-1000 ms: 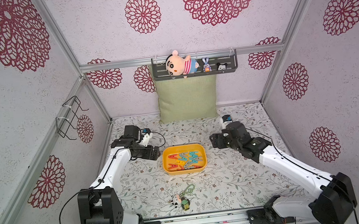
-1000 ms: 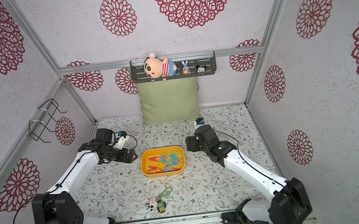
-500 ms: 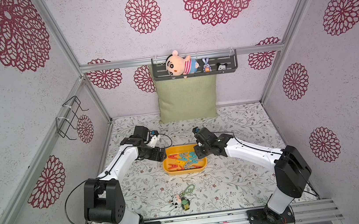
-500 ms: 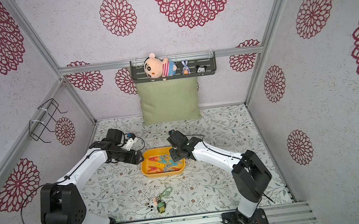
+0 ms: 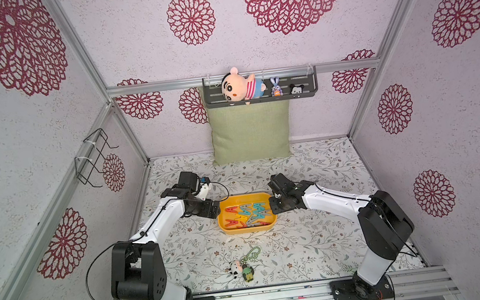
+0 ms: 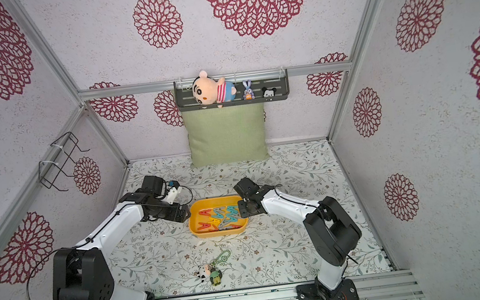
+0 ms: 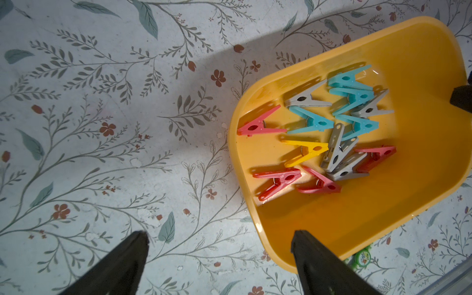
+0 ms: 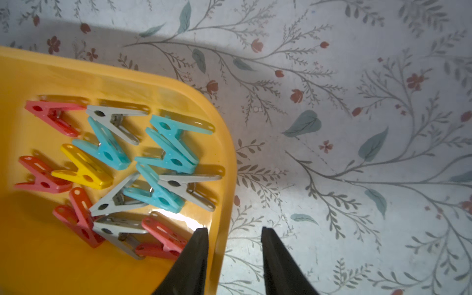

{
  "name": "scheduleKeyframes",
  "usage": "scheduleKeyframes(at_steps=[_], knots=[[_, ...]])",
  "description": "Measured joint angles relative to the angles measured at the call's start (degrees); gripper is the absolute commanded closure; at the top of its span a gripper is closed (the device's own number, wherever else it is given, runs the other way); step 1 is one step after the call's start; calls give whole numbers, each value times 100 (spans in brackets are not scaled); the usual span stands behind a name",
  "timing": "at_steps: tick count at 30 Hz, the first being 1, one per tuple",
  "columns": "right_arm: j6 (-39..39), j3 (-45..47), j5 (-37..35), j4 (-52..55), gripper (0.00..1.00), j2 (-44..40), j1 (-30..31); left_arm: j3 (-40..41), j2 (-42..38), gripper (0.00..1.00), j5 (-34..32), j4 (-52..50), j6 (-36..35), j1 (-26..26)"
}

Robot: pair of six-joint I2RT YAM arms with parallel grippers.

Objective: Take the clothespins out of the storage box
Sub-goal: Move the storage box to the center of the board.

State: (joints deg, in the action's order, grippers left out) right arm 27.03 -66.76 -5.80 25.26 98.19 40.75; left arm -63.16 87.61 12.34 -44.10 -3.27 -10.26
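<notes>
Closest to me, a small plush keychain [image 5: 241, 270] with a green chain lies on the flowered table [image 5: 319, 240], well apart from everything else. Beyond it, in the middle of the table, the yellow box [image 5: 247, 229] sits flat in both top views. Every clothespin I can see is inside it. The clothespins [image 5: 247, 216] form a loose heap of red, teal and grey ones plus a single yellow one, some lying across each other (the grey and teal ones overlap most).

The two arms meet the box from opposite ends. The left gripper [image 7: 219, 233] is spread wide and holds nothing. In its wrist view one finger hangs over the inside of the box near a corner and the other over bare table, so the wall runs between them. The right gripper [image 8: 234, 229] is only partly open and also empty. It straddles the wall at the other end, with the inner finger right at the rim beside a red clothespin and the outer one over the table with a clear gap to the wall. Whether the inner finger touches the wall I cannot tell.

Farther back a green pillow [image 5: 250, 132] leans against the rear wall. Above it a dark shelf [image 5: 288, 96] carries a plush doll [image 5: 239, 87] and two small figures.
</notes>
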Motion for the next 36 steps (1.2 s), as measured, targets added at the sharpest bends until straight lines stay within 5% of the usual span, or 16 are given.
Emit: scheduleKeyframes(at_steps=[11,21,26,36], knots=[[221,304,17,-369,92,42,-90,2,0,4,-11,4,-15,-46],[310,1141,-74,-221,95,-809,-138,9,0,4,-136,7,-39,-245],[522,1731,-151,-107,90,-1471,-142,15,0,3,-184,7,-66,-350],[898,2297,-162,420,51,-2671,-133,15,9,3,-149,-2,-111,-380]])
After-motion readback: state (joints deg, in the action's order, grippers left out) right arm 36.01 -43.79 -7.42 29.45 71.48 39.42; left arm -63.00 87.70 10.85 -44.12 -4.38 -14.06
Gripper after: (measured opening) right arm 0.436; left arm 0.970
